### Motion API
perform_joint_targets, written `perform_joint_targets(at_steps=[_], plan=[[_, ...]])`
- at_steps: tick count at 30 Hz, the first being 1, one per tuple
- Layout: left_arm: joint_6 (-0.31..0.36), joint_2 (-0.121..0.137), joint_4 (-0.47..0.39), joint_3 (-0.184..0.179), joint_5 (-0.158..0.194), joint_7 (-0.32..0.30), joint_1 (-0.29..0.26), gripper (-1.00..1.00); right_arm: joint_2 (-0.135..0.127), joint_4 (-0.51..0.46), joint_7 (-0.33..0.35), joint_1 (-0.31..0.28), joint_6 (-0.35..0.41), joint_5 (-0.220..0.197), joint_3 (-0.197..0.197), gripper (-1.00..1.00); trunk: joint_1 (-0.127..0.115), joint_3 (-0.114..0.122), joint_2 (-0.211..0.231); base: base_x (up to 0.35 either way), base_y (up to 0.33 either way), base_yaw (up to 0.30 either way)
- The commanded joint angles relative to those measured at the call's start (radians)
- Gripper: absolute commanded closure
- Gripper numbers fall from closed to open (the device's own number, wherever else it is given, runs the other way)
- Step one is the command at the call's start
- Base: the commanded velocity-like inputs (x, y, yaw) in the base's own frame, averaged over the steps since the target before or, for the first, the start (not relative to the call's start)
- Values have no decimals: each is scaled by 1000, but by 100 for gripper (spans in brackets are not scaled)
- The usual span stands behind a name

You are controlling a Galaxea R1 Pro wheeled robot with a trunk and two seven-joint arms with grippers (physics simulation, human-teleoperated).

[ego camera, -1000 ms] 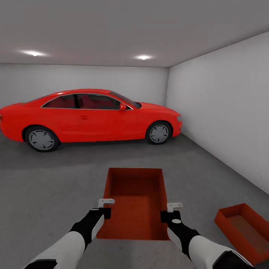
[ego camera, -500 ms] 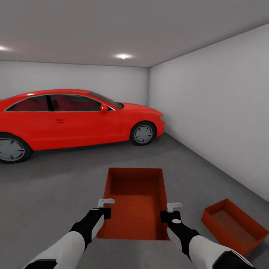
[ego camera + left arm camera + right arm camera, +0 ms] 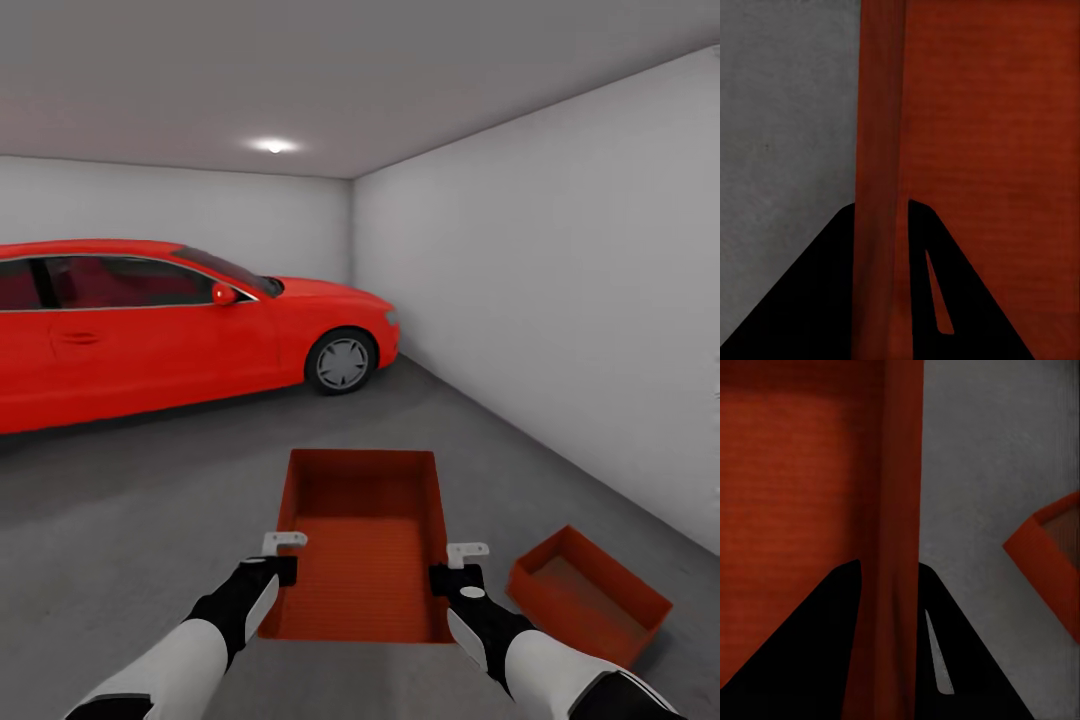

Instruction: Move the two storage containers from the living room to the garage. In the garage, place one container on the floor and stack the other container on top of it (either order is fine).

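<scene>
I am in the garage. One orange-red storage container [image 3: 365, 540] is held level in front of me, above the dark grey concrete floor [image 3: 150, 500]. My left gripper [image 3: 283, 555] is shut on its left wall, my right gripper [image 3: 455, 565] on its right wall. In the left wrist view the thin wall [image 3: 879, 150] runs between the dark fingers of the left gripper [image 3: 881, 225]. The right wrist view shows the same for the other wall [image 3: 900, 472] and the right gripper [image 3: 891, 585]. The second storage container [image 3: 585, 595] rests on the floor to my right, with its corner [image 3: 1050, 555] also in the right wrist view.
A red car [image 3: 170, 320] is parked across the back left of the garage. A plain pale wall [image 3: 560, 300] runs along the right side, close behind the container on the floor. Open concrete lies between me and the car.
The whole view has swung to the right: the car slides left in the picture and the floor container comes nearer the centre. Both grippers keep their hold on the carried container.
</scene>
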Motion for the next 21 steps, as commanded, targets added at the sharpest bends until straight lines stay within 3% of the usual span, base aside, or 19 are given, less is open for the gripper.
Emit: perform_joint_targets(at_steps=[1, 21], plan=[[8, 0, -56, 23, -20, 4, -1, 100, 0, 8, -1, -1, -5, -16, 8, 100, 1, -2, -2, 321, 0, -266], [8, 0, -56, 23, -19, 4, -1, 100, 0, 9, -1, -1, -5, -16, 8, 100, 1, -2, -2, 322, 0, -266]])
